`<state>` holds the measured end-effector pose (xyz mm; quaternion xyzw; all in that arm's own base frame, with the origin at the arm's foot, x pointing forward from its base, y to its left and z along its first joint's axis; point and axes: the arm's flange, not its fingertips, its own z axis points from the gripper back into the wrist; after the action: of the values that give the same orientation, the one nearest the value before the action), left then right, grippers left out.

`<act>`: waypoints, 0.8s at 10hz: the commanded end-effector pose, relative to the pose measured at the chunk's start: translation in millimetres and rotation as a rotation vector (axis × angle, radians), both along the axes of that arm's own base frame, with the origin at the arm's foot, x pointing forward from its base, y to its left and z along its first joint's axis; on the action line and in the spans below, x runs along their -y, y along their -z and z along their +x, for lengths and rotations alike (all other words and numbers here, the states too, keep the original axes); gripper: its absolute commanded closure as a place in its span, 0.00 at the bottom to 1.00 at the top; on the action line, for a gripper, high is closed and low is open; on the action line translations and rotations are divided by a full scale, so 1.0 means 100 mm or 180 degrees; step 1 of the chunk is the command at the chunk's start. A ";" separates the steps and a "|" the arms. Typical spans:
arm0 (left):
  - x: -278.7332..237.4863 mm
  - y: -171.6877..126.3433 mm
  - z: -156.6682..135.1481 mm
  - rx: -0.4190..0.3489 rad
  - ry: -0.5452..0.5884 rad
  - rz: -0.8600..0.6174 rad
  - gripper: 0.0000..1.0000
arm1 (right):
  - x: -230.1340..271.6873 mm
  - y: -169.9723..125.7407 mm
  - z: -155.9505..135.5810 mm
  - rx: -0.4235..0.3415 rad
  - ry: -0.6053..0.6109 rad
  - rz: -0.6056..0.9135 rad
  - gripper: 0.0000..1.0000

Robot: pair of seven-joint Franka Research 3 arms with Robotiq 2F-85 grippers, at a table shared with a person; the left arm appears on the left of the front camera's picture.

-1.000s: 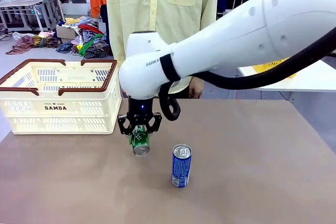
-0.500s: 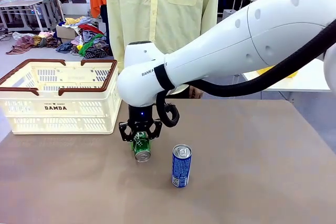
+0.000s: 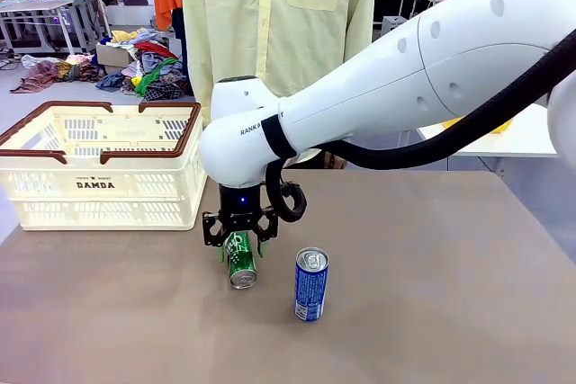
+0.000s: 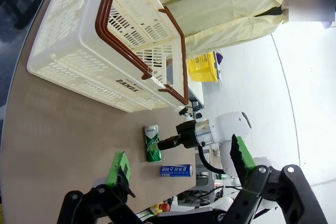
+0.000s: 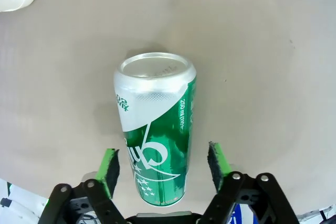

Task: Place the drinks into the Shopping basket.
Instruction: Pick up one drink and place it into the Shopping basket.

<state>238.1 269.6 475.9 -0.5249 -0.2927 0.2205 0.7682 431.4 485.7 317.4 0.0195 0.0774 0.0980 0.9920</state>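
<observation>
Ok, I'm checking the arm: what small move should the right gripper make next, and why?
Probably lift the right gripper away from the green can: its pads straddle the can with a gap on each side, and the can lies on the table, outside the basket.

Brown desk (image 3: 432, 294): cream slotted plastic basket (image 3: 99, 195) far left; green aluminium can (image 3: 240, 260) lying centre; blue aluminium can (image 3: 310, 285) upright just right, slightly nearer.

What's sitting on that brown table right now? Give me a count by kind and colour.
Green can: 1
Blue can: 1
Cream basket with brown rim: 1
Total: 3
</observation>
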 end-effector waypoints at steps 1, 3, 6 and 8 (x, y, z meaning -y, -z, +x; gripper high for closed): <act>-0.01 -0.01 0.00 0.0089 0.0012 -0.0013 0.00 | -0.02 -0.07 0.02 0.0014 0.0106 -0.0097 0.00; -0.01 -0.01 0.00 0.0089 0.0012 -0.0013 0.00 | 0.01 -0.11 0.03 0.0025 0.0123 -0.0087 0.00; -0.01 -0.01 0.00 0.0089 0.0012 -0.0013 0.00 | 0.32 -0.64 0.16 0.0266 0.0047 0.0017 0.00; -0.01 -0.01 0.00 0.0089 0.0012 -0.0013 0.00 | 1.18 -1.35 0.38 0.0206 -0.0178 0.0274 0.00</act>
<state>238.1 269.9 475.8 -0.5248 -0.2928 0.2207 0.7682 468.8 421.7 425.4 0.0372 0.0298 0.1037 0.9935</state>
